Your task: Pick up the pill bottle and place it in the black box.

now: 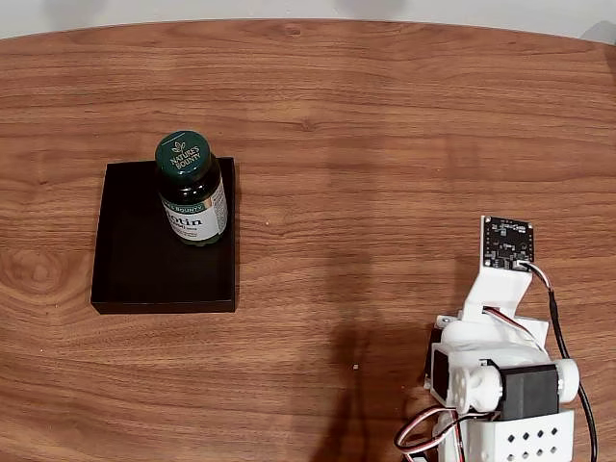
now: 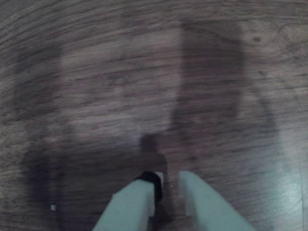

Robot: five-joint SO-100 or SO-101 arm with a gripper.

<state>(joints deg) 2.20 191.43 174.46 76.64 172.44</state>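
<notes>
The pill bottle point(image 1: 192, 190) already stands upright inside the black box point(image 1: 135, 265), in the upper left of the fixed view, close against the box's right wall and toward its far edge. Judged from that, the placing looks done and the step in hand is settling the arm at rest.

The arm point(image 1: 500, 385) sits folded at the lower right of the fixed view, well apart from the box. In the wrist view the claw point(image 2: 168, 185) comes in from the bottom edge, low over bare wood, its two pale fingers point(image 2: 134, 207) nearly pressed together with only a narrow gap, pinching nothing.

To finish well, any last motion should be slow and kept to the arm's own corner, with the claw held off the wood so it does not scrape.

Room is generous: a wide stretch of bare desk point(image 1: 385, 144) lies between arm and box. The desk's far edge curves along the top of the fixed view, away from everything. The bottle is tall beside a low wall, so a knock from the right could tip it out.
</notes>
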